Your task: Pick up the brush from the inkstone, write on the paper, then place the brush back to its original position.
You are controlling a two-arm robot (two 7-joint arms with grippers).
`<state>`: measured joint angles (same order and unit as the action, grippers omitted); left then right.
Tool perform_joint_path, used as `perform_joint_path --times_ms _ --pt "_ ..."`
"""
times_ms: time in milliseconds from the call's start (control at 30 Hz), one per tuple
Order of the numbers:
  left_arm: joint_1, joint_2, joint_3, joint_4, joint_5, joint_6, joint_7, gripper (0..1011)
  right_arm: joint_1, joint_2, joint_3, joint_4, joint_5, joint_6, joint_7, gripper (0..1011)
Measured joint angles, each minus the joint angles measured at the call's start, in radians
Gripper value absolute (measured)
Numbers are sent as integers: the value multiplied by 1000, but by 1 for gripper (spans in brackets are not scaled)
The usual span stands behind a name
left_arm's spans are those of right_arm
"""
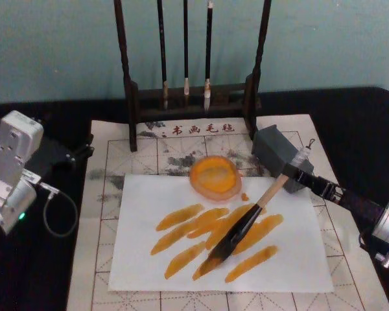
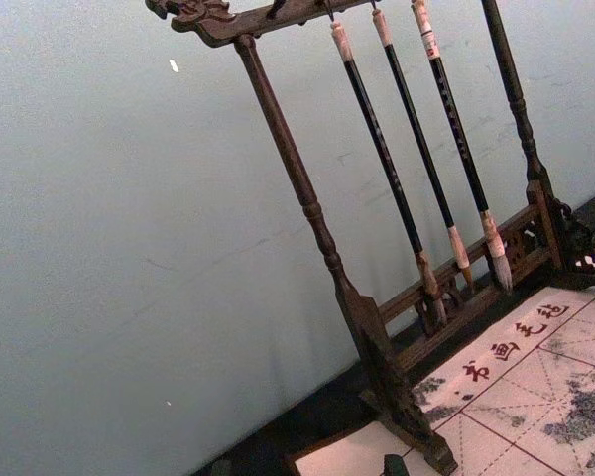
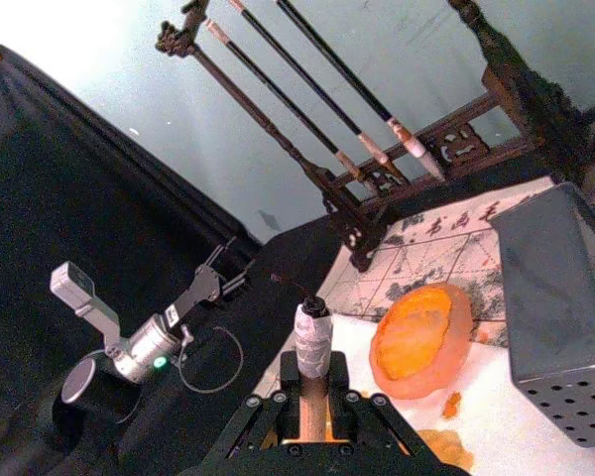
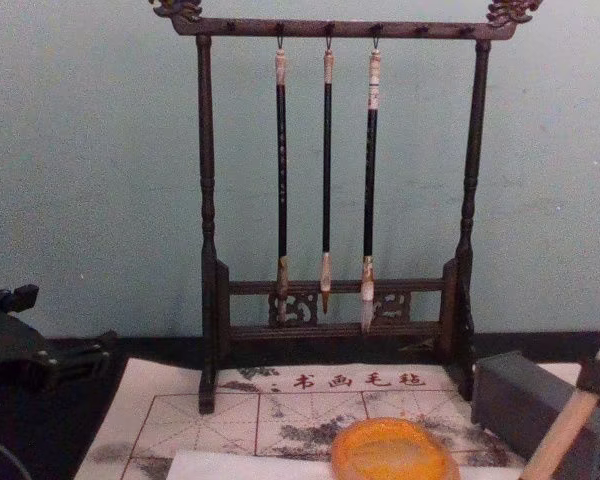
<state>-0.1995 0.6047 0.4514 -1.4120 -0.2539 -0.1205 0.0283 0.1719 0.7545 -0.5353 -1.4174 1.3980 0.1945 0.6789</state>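
Right gripper (image 3: 312, 395) first: my jaws are clamped on the thick pale wooden handle of the brush (image 1: 243, 225). It slants down so its bushy dark tip sits on the paper (image 1: 298, 259), among fat orange strokes (image 1: 181, 217). The round, shallow orange inkstone (image 1: 214, 176) rests on the sheet's far edge. A grey perforated block (image 1: 272, 148) is beside my wrist. 3 thin brushes (image 4: 326, 170) hang on the dark rack (image 4: 206, 200). Left gripper (image 1: 78, 154) is parked off to the left.

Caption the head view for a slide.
Right gripper holds the brush on the paper amid orange strokes, near the inkstone; left gripper parked left.
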Motion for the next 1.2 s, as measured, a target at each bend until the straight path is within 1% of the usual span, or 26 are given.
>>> perform_joint_path --times_ms 867,1000,1200 --pt "0 0 0 0 0 0 0 1001 -31 22 55 3 19 -26 -23 183" --pt "0 0 0 0 0 0 0 1001 -37 23 65 1 27 -28 -21 183" --pt "0 0 0 0 0 0 0 1001 -50 15 92 -4 64 -40 -9 183"
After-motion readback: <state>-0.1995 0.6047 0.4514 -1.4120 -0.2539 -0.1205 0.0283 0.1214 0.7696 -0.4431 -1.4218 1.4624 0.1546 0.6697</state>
